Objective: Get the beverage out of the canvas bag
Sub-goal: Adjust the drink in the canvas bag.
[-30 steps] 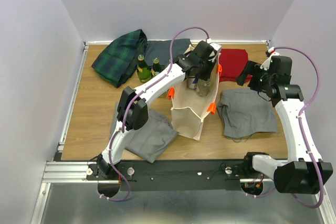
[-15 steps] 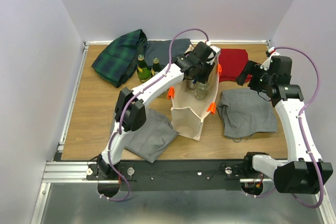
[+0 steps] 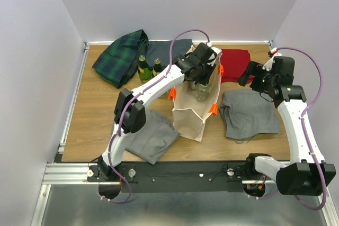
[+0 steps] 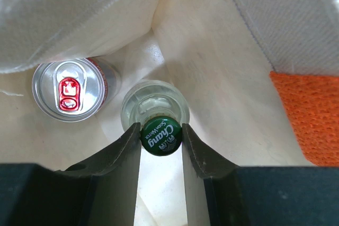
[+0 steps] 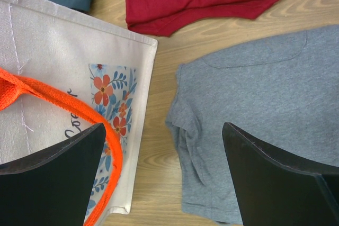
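Note:
The cream canvas bag (image 3: 192, 110) with orange handles (image 3: 213, 109) stands upright mid-table. My left gripper (image 3: 199, 71) reaches down into its open mouth. In the left wrist view it (image 4: 161, 132) is shut on the green cap (image 4: 161, 136) of a clear glass soda-water bottle (image 4: 151, 105) standing inside the bag. A silver can with a red tab (image 4: 69, 89) stands beside that bottle. My right gripper (image 3: 248, 75) hovers right of the bag. In its wrist view it (image 5: 164, 170) is open and holds nothing, above the bag's flowered side (image 5: 58, 62) and a grey cloth (image 5: 254, 109).
Two green glass bottles (image 3: 144, 70) (image 3: 157, 68) stand left of the bag. Around it lie a plaid cloth (image 3: 121, 56), a dark blue cloth (image 3: 164, 51), a red cloth (image 3: 236, 64) and two grey cloths (image 3: 250, 113) (image 3: 151, 137). Walls close in three sides.
The left arm's elbow has swung a little to the left while its gripper stays shut on the bottle cap in the bag's mouth. The right arm has not moved.

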You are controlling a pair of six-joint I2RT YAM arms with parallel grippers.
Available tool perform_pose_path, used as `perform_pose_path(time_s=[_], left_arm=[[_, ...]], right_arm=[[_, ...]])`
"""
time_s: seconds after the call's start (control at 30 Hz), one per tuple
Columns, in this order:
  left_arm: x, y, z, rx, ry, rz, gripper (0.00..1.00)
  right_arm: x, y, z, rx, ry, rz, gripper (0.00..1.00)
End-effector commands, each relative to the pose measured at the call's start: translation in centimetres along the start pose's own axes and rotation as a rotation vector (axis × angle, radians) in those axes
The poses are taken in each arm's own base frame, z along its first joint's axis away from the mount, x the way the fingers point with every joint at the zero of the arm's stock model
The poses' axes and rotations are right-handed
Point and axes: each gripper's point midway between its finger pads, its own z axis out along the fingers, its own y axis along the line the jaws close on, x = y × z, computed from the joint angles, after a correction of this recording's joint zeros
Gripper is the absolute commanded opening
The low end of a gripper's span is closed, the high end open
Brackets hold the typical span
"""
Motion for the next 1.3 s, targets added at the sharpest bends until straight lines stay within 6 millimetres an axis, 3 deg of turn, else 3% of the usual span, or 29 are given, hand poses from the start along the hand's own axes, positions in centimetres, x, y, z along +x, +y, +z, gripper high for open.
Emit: perform_pose_path(time_s=[0.0, 0.5, 1.27], left_arm=[[-2.0, -1.4, -2.6, 0.043, -0.070, 0.007, 0.21], [-1.5, -1.4, -2.1, 0.045, -0.059, -0.002, 0.53], [-0.3, -1.0, -0.7, 0.032, -0.019, -0.003, 0.51]], right_arm=[[-0.2, 0.2, 0.0, -0.014, -0.003, 0.005, 1.00], [-0.1, 0.0, 0.0, -0.005, -0.002, 0.001, 1.00], [0.0, -0.2, -0.2, 0.005, -0.003, -0.002, 1.00]])
